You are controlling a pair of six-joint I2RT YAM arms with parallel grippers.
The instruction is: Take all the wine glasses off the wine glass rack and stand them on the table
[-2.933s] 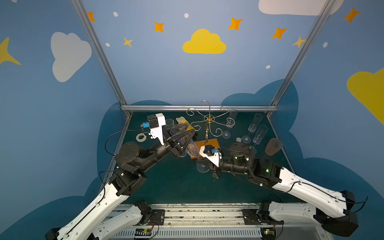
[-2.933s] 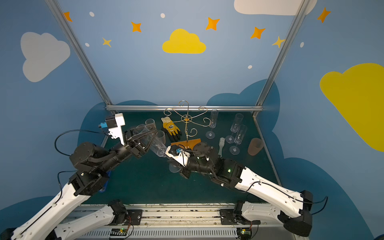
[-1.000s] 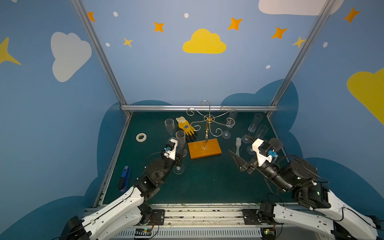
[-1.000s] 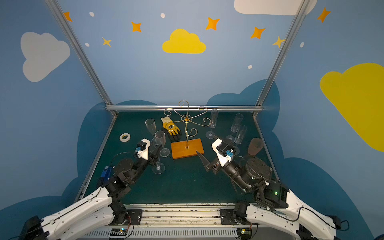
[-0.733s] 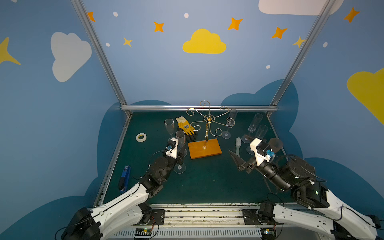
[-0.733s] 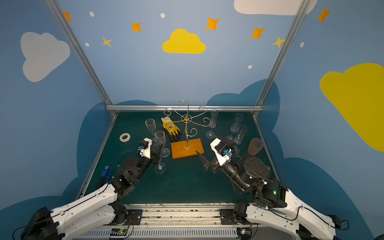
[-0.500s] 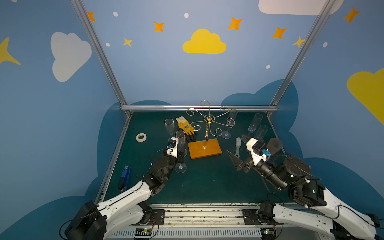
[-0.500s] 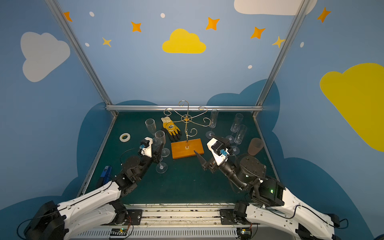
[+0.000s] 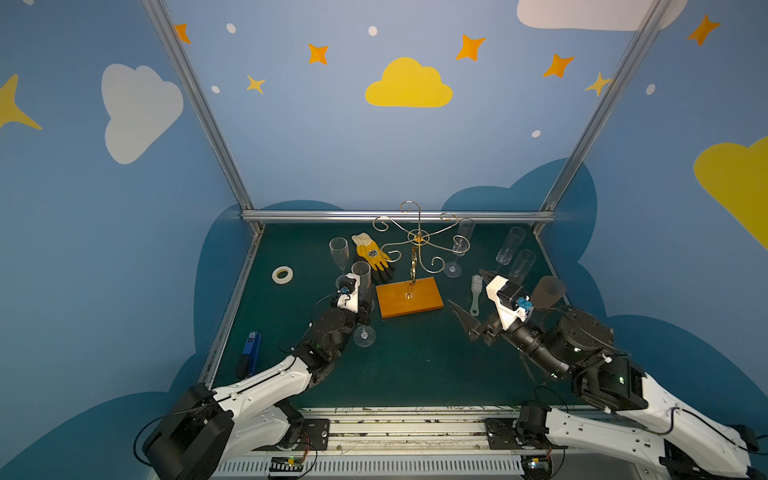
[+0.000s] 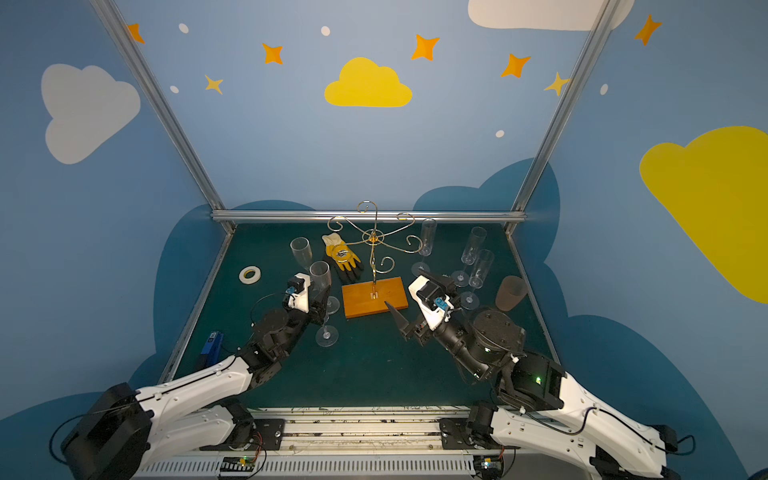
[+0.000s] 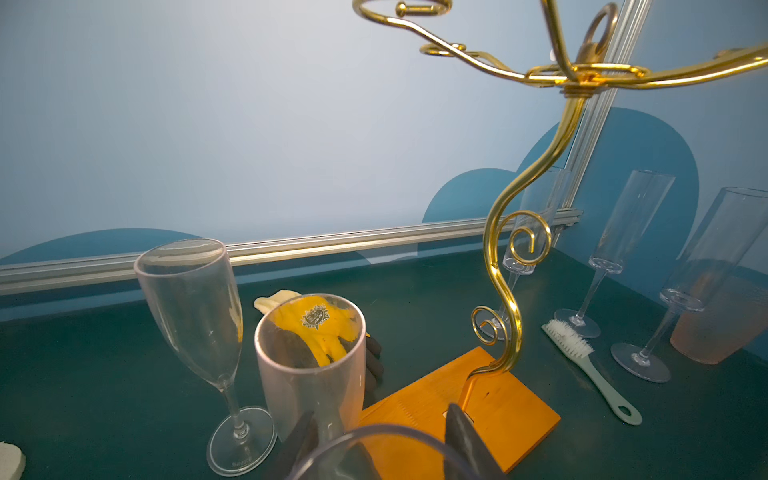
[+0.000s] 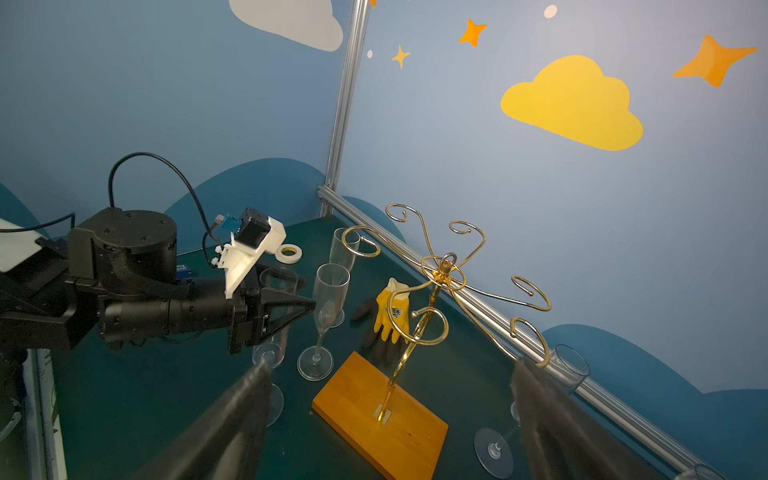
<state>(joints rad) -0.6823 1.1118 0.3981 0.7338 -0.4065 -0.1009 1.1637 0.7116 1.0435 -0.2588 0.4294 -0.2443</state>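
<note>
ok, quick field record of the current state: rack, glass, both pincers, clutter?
rack: wine glass rack upright mid-table, no glass on any arm
target: wine glass upright, foot apparently on the mat, left of the rack's base
left arm: left pincer closed around that glass's bowl
right arm: right pincer wide open, empty, aimed toward the rack
spares: five other glasses standing on the mat, two left, three right
clutter: yellow glove, tape roll, brush

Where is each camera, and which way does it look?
Both top views: high above the arm bases, looking down on left arm, right arm, wine glass rack.
Left wrist: low, facing the back wall; left gripper closed on a wine glass.
Right wrist: facing the rack and left arm; right gripper open.
Shared: both wrist views show the yellow glove.
</note>
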